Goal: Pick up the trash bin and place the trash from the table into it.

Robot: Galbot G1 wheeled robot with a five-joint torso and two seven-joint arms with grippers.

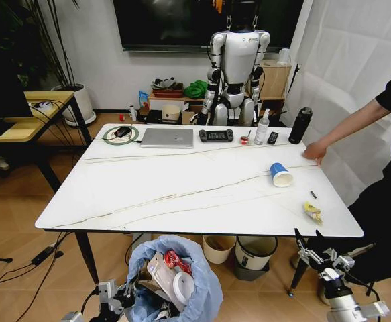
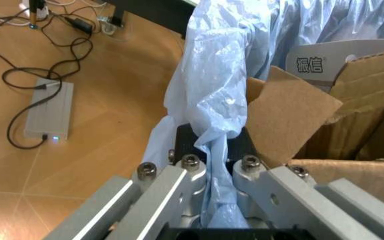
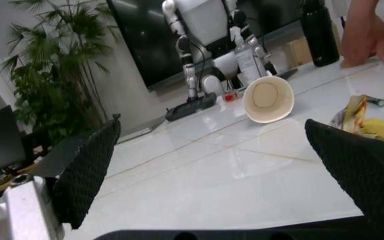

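Down below the near edge of the table (image 1: 148, 194), the left gripper (image 2: 213, 167) is clamping the rim of the trash bin (image 1: 205, 288), its fingers (image 2: 178, 175) pinched tight on a fold of the crinkled light-blue bag. The bin is sitting low, in front of the table's near-left side, and it is already stuffed: torn brown cardboard (image 2: 292, 115), a crushed red can (image 1: 175, 260) and white paper are poking out of the top.

Over on the right, the right gripper (image 1: 308, 243) is hovering just off the table's near-right corner, level with the tabletop, its two black fingers (image 3: 85, 170) spread wide with nothing between them. Straight ahead of that open claw, the remaining trash is lying on the marble: a crumpled yellowish wrapper (image 1: 312, 212) closest to it, near the table's right edge, a small dark item (image 1: 313, 194) just beyond that, and farther in, the blue paper cup (image 1: 280, 174) tipped on its side with its mouth turned toward the gripper. None of it is touching the fingers.

At the far right corner, a person's hand (image 1: 315, 151) is resting on the tabletop, well apart from the cup.
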